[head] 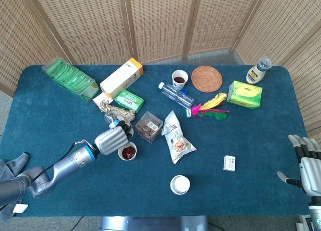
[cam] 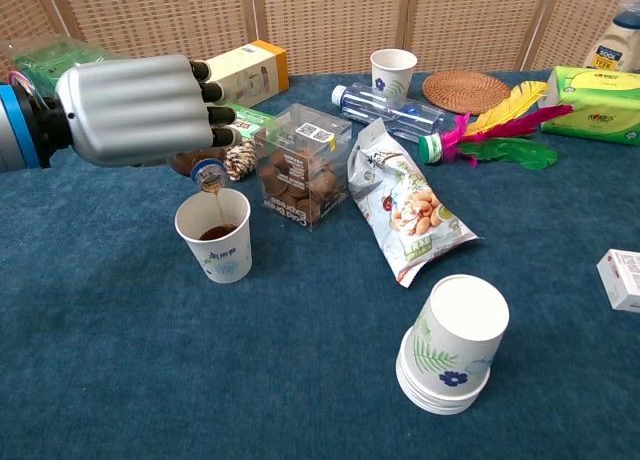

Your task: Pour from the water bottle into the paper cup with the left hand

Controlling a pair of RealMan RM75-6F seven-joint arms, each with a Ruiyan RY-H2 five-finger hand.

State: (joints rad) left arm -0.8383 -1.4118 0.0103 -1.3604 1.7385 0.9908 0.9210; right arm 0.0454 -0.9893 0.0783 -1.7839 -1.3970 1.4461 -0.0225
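My left hand grips a small bottle of brown liquid, tilted mouth down over a paper cup. A thin brown stream runs from the bottle's mouth into the cup, which holds dark liquid. Most of the bottle is hidden behind my fingers. My right hand hovers open at the table's right front edge, away from everything.
Close behind the cup stand a clear box of brown snacks and a nut packet. A stack of upturned cups sits in front. Farther back lie a clear water bottle, another filled cup, a feather toy and boxes.
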